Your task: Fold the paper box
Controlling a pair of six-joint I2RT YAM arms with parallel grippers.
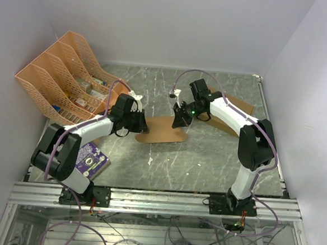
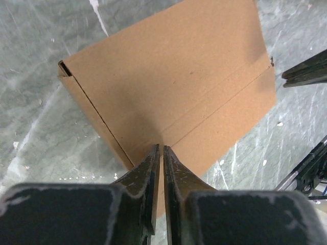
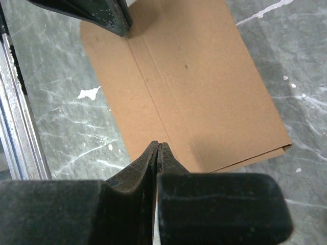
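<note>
The paper box (image 1: 163, 131) lies flat in the middle of the table as a brown cardboard sheet with straight creases (image 2: 173, 76) (image 3: 189, 87). My left gripper (image 1: 141, 124) points down at its left end. Its fingertips (image 2: 161, 148) are drawn almost together above the cardboard next to a crease, with nothing between them. My right gripper (image 1: 180, 121) stands at the sheet's right end, shut, its tips (image 3: 158, 144) above the cardboard beside the same crease. The left fingers (image 3: 107, 15) show at the top of the right wrist view.
An orange mesh file rack (image 1: 65, 76) stands at the back left. A purple packet (image 1: 91, 158) lies by the left arm's base. A larger brown cardboard box (image 1: 234, 113) lies behind the right arm. An aluminium rail (image 1: 158, 200) runs along the near edge.
</note>
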